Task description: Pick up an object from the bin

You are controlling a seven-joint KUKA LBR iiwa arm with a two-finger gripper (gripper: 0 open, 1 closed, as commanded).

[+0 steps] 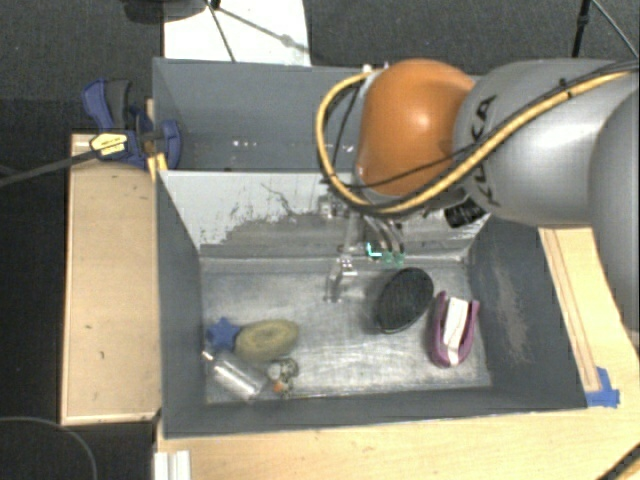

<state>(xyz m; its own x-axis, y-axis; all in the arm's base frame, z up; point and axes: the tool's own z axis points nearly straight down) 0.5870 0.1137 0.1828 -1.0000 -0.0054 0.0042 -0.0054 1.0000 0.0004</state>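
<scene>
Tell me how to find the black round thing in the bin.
Look in the grey bin, right of the middle, below the robot's orange cover. The black oval disc lies there, beside a purple-and-white thing. It alone is flat and all black.

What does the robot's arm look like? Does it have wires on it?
It is a fat, rounded silver-grey arm with dark letters on it. Near the end sits a shiny orange dome. Yellow-and-black cables loop around the dome. Below hangs a small, thin metal tool.

dark lettering (pixel 479 120) on grey arm casing (pixel 565 163), cable (pixel 545 100) across, not readable.
</scene>
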